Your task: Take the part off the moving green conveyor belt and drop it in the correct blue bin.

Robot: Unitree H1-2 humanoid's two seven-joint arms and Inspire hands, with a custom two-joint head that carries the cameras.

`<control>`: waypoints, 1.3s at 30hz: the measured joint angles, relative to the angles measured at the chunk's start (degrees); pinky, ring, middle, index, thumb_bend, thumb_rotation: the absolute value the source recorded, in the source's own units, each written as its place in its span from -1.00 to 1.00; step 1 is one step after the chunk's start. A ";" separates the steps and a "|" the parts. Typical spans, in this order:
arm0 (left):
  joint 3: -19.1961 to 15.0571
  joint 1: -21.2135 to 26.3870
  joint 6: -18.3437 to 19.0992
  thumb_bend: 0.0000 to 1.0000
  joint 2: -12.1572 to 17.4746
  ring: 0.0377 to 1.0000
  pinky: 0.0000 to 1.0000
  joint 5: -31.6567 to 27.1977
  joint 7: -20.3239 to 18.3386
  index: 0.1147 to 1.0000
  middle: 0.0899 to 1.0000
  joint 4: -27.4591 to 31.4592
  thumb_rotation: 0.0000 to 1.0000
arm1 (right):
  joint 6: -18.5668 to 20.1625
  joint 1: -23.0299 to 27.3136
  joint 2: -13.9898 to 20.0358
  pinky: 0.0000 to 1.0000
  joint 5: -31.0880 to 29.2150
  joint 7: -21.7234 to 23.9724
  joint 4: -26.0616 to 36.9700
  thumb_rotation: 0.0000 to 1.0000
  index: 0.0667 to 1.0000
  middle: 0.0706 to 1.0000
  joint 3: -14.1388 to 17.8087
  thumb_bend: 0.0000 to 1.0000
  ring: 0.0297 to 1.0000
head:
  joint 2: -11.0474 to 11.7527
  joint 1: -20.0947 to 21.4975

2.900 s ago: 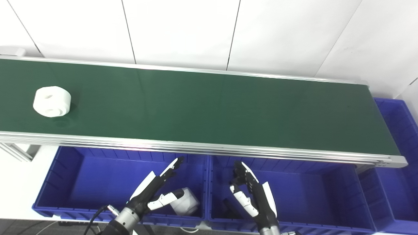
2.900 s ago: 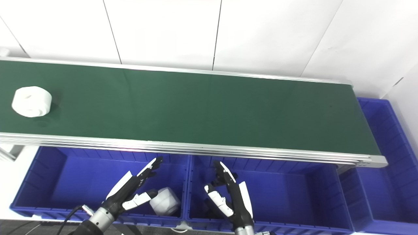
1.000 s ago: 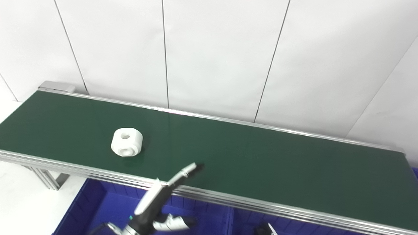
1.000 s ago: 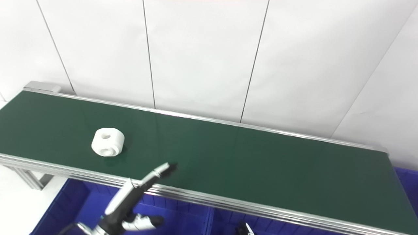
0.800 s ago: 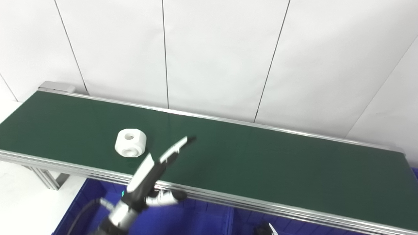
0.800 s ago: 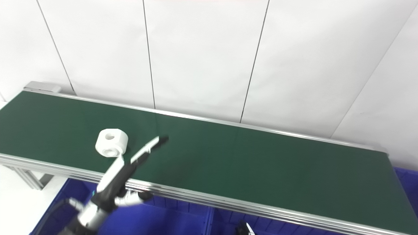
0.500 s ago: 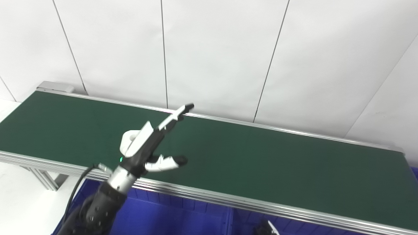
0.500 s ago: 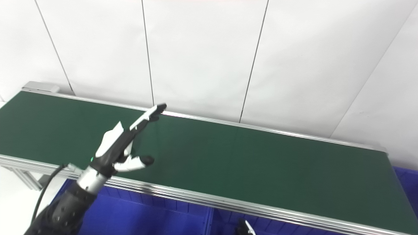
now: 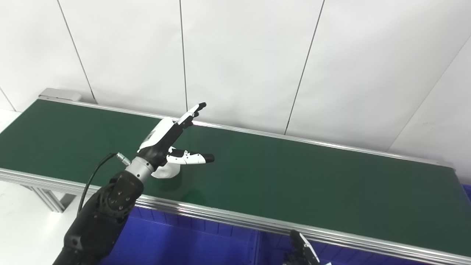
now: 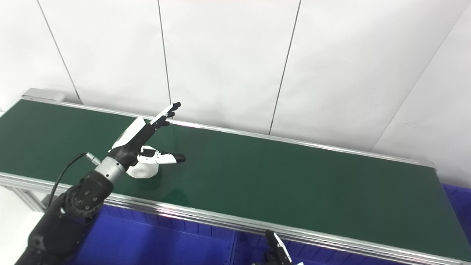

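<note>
Here the white part (image 9: 166, 171) rides the green conveyor belt (image 9: 294, 176) near its front edge, under the left robot hand (image 9: 167, 141), spread and empty. It looks rigid, light, smooth: grip across its rounded sides. Right robot hand (image 9: 301, 254): state unclear.

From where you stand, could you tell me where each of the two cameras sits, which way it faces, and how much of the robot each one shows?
Left eye view: on the head, looking down and forward over the green conveyor belt to the white wall; shows the left hand open above the white part, with its arm, and the right hand's fingertips at the bottom edge.
Right eye view: beside it, a little to the right, facing the same way; the same left hand and arm show.
Shared: belt, part, both hands, and the blue bin below the belt.
</note>
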State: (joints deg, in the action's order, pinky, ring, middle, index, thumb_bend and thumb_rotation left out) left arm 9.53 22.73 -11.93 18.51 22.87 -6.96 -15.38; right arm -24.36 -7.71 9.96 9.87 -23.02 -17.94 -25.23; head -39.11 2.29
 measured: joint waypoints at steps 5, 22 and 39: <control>1.51 2.25 1.54 0.44 0.00 0.86 0.62 3.04 0.09 0.97 0.96 -5.72 -0.32 | 0.00 0.41 0.02 0.66 -0.29 0.02 0.09 0.63 0.73 0.72 0.10 0.62 0.71 | -0.18 -0.70; 7.86 4.50 5.65 0.69 0.64 0.97 1.00 14.81 3.56 0.99 0.94 -13.94 -0.44 | 0.00 -0.30 0.14 0.61 -0.45 0.14 1.57 0.61 0.70 0.69 1.02 0.58 0.68 | -1.05 -2.55; 8.08 4.19 2.62 0.00 -0.88 -0.20 -0.10 14.42 13.57 -0.09 -0.08 -20.64 -1.00 | 0.00 -1.07 0.28 0.62 -1.44 1.61 2.43 0.59 0.70 0.69 2.62 0.58 0.67 | -1.76 -2.90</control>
State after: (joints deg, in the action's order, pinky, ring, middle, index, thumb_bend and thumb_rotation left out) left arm 17.61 26.92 -9.31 17.63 37.29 6.60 -36.02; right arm -24.37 -8.78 10.24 8.43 -21.41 -15.50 -22.61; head -40.87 -0.62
